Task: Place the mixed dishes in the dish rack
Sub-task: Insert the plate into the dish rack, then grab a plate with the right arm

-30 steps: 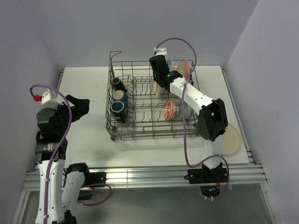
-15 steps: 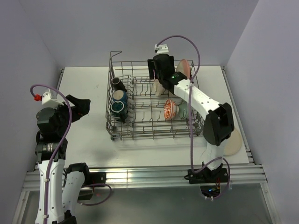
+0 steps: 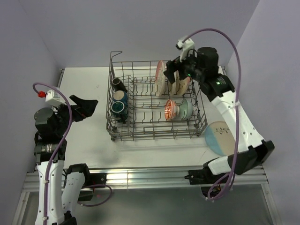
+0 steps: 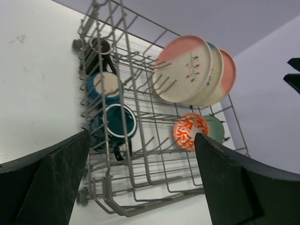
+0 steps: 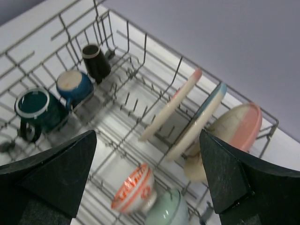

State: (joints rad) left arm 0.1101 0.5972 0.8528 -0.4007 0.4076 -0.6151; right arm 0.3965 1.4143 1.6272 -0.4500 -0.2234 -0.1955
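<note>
The right gripper (image 3: 176, 75), gaping empty over the grey wire dish rack (image 3: 140, 135), would need a firm rim grip on the round cream-blue plate (image 3: 220, 137) beside it.

Left arm (image 3: 47, 187) and right arm (image 3: 234, 112): white links, black joints, looping purple cables (image 3: 206, 30), green LED (image 3: 218, 80) on the right one.

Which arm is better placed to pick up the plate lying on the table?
Right: the plate lies right of the dish rack, near that arm's base, and the right gripper is open; the left gripper sits beyond the rack.
</note>
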